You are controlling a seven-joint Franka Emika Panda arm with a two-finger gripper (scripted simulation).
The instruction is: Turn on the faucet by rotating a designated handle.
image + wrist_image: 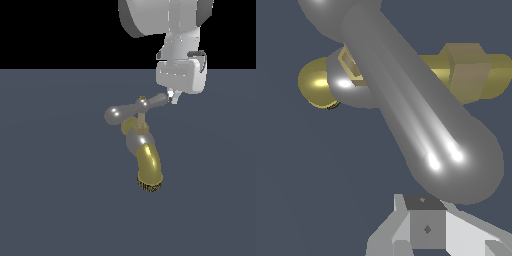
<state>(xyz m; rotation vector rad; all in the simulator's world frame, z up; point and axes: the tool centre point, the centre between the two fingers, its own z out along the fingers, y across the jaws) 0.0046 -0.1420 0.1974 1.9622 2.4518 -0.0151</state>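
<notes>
Handle point(134, 108) end on the exterior view's right touches the end effector point(171, 96); whether its fingers are apart or together, I cannot tell. It sits on top of the faucet point(142, 150), whose gold spout point(149, 167) points down.

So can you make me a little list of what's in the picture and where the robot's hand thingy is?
faucet: grey body, gold spout curving down
handle: shiny silver T-bar across the top, tiny gold cap at its middle
end effector: at the tip of the handle arm on the exterior view's right, looks to be touching it
fingers: open or shut, can't tell
floor: plain dark grey
</notes>
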